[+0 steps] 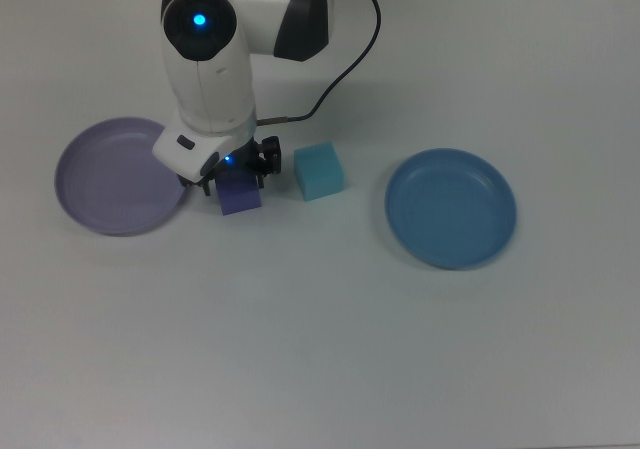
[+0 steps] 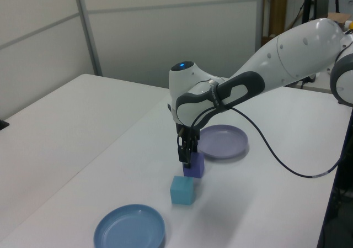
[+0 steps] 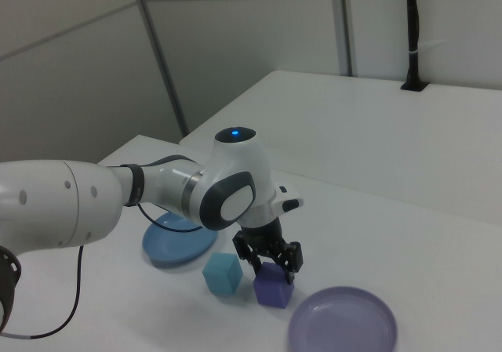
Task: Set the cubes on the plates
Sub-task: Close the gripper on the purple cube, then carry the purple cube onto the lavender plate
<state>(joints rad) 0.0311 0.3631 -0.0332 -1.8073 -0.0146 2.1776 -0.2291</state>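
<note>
Top view looked straight down on the white table [image 1: 320, 349], left view faced along it from the blue plate [image 2: 129, 226] end, right view from the opposite end, nearer, all 3 shared both plates

White table [image 1: 320, 369]; grey wall panels [image 2: 165, 32]; possibly shelving [image 2: 287, 5] behind.
</note>
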